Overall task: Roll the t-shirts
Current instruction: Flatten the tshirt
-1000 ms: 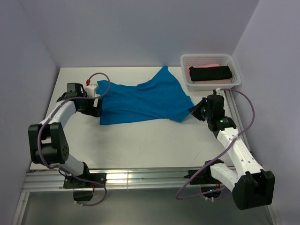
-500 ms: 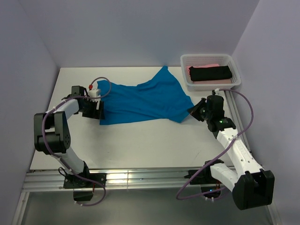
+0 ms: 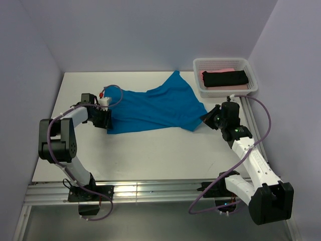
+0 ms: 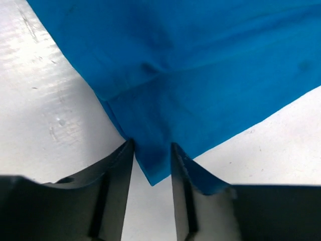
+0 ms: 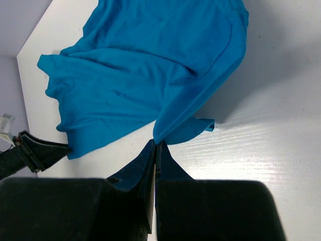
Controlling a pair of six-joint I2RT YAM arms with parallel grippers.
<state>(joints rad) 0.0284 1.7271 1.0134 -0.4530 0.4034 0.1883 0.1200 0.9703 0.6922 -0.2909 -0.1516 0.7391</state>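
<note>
Seemingly limp, soft blue t-shirt (image 3: pixel 150 108): take at corners; right claw (image 5: pixel 156 144) clenched on its edge, left claw (image 4: pixel 152 146) parted astride a corner.

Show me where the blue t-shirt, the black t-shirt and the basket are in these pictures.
blue t-shirt (image 3: pixel 153 108), top view, middle of the spread cloth.
black t-shirt (image 3: pixel 225 78), top view, middle of the folded cloth.
basket (image 3: pixel 220 63), top view, far mesh wall.

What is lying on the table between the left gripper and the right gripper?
The blue t-shirt, spread across the whole stretch in the top view. The left gripper, open, straddles one corner; the right gripper pinches the opposite edge.
</note>
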